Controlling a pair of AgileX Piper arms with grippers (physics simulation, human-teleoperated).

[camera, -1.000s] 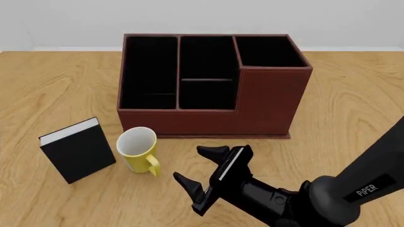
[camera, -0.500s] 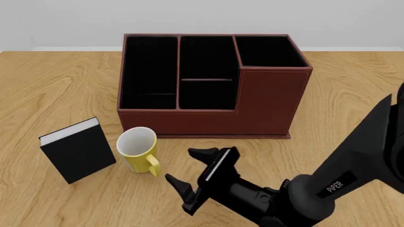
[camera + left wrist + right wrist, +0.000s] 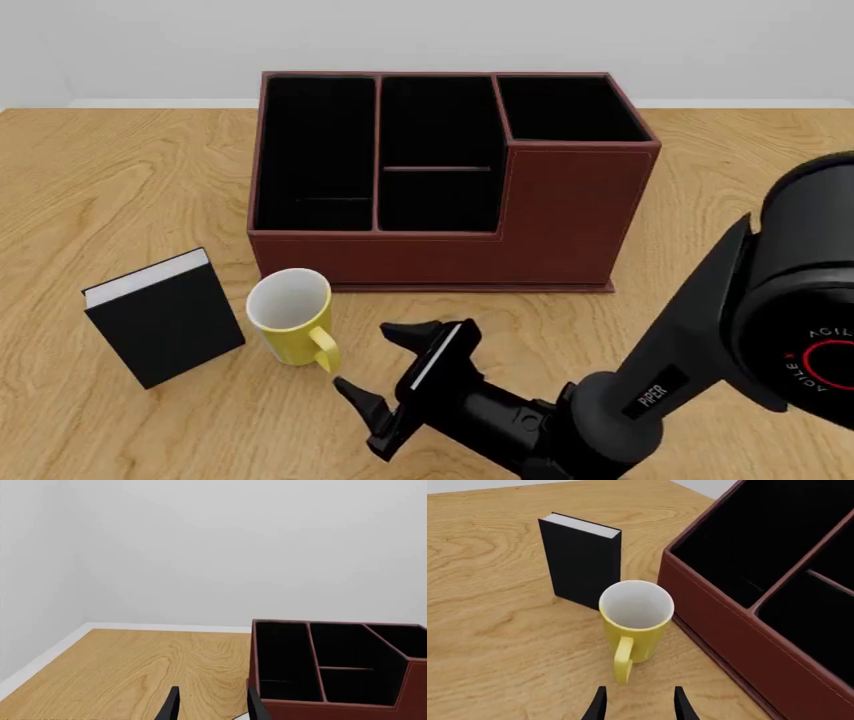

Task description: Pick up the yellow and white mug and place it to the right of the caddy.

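The yellow and white mug (image 3: pixel 291 315) stands upright on the table just in front of the caddy's left end, its handle pointing toward the near edge. The caddy (image 3: pixel 561 220) is a large red-brown box with black compartments. My right gripper (image 3: pixel 374 362) hovers open a little right of and nearer than the mug, holding nothing. In the right wrist view the mug (image 3: pixel 635 625) sits straight ahead of the right gripper (image 3: pixel 638 707), handle toward the fingers. The left gripper (image 3: pixel 212 710) shows only in its own wrist view, open and empty, facing the caddy (image 3: pixel 333 709).
A small black book (image 3: pixel 163 315) with white page edges stands upright left of the mug, close beside it; it appears behind the mug as the book (image 3: pixel 582 562) in the right wrist view. The right arm fills the lower right of the front view.
The right gripper has moved left and slightly nearer, closing the distance to the mug's handle. It has stayed open. Mug, book and caddy have not moved.
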